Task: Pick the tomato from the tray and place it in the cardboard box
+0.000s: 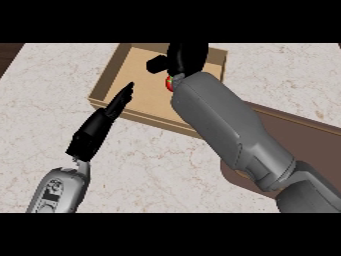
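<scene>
Head view first, reading from the left: the left hand comes up from the lower edge on its grey forearm, fingers straight and together, holding nothing, their tips lying near the front-left wall of the cardboard box without clearly touching it. The marble counter spreads pale beneath it. Next across is the box itself, open-topped, tan inside, set at a slant toward the top of the scene. Over its interior hangs the right hand, reached in from the lower right on a long grey forearm that covers the box's right front corner. Its fingers are curled, and the tomato shows only as a small red sliver with a trace of green at the edge of the wrist, away from the fingers and thumb, above the box floor or close to it; whether the fruit already rests on the cardboard cannot be told. Farthest right lies the dark brown tray, partly hidden beneath the forearm. By my judgement the tomato is light, smooth-skinned and somewhat soft, so it would bruise under a hard squeeze and could slip or roll when let go; it is best held round its widest part, fingers opposite the thumb, and set low before the fingers spread.
</scene>
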Robot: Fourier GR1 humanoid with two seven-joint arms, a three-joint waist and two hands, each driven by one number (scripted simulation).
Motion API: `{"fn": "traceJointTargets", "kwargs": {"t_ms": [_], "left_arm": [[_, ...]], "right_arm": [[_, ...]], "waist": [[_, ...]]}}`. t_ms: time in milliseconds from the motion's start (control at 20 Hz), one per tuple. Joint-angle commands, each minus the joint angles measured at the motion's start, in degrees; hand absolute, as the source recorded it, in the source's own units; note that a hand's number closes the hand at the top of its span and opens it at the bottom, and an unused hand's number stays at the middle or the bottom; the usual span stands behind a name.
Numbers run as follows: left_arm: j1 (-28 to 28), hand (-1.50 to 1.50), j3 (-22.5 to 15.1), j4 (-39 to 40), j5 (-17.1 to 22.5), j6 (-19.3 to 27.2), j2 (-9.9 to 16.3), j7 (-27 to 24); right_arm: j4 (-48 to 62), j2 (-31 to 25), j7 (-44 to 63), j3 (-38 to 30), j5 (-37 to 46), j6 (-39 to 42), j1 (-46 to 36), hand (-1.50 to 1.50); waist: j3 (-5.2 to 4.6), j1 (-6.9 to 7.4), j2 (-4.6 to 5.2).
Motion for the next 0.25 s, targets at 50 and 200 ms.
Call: {"fn": "traceJointTargets", "kwargs": {"t_ms": [50,200], "left_arm": [[0.18,0.00,0.99,-0.93,0.56,0.76,-0.34,1.41],[2.92,0.00,1.96,-2.08,1.59,-0.71,1.43,-0.20]], "right_arm": [[-5.35,0.25,-5.88,-5.58,-2.95,-15.47,2.88,-1.50],[-9.40,0.25,-10.14,-6.92,-4.75,-18.82,6.94,-1.50]], "waist": [[0.13,-2.17,-0.49],[0.07,-2.95,-0.92]]}}
